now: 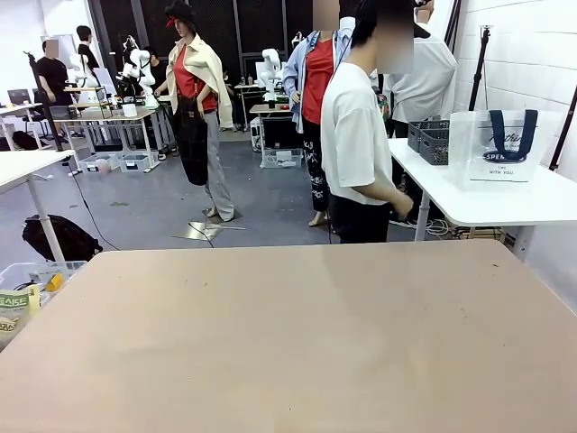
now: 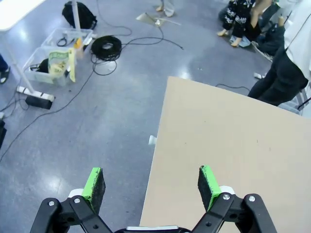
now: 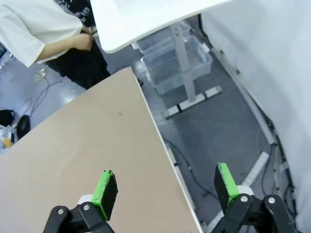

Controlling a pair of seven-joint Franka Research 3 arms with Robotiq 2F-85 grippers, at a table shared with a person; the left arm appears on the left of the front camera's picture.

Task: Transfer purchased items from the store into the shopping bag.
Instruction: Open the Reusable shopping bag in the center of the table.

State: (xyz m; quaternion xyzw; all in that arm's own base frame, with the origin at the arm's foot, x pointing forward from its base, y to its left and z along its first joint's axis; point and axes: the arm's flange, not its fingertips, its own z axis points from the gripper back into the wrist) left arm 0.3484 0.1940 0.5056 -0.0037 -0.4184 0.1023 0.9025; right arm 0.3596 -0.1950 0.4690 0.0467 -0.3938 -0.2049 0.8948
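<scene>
My left tool (image 2: 151, 183) stands wide, its green pads far apart and gripping nothing. It hangs over one edge of the tan bench (image 2: 228, 145), with one pad (image 2: 95, 182) above the grey floor (image 2: 97, 121) and the other above the benchtop. My right tool (image 3: 166, 187) is just as wide and touches nothing either. It straddles another edge of the same bench, with floor on its 3 o'clock side.

In the front view, the shopping bag (image 1: 496, 149) stands upright at about 2 o'clock on a white bench (image 1: 505, 203) well apart from mine, its blue handles hanging down its face. The dark basket (image 1: 430, 140) sits just beside the bag at its 9 o'clock; what lies in it I cannot tell. A person (image 1: 356, 135) in a white T-shirt stands at 12 o'clock, beyond my bench's far edge and beside the white bench.
</scene>
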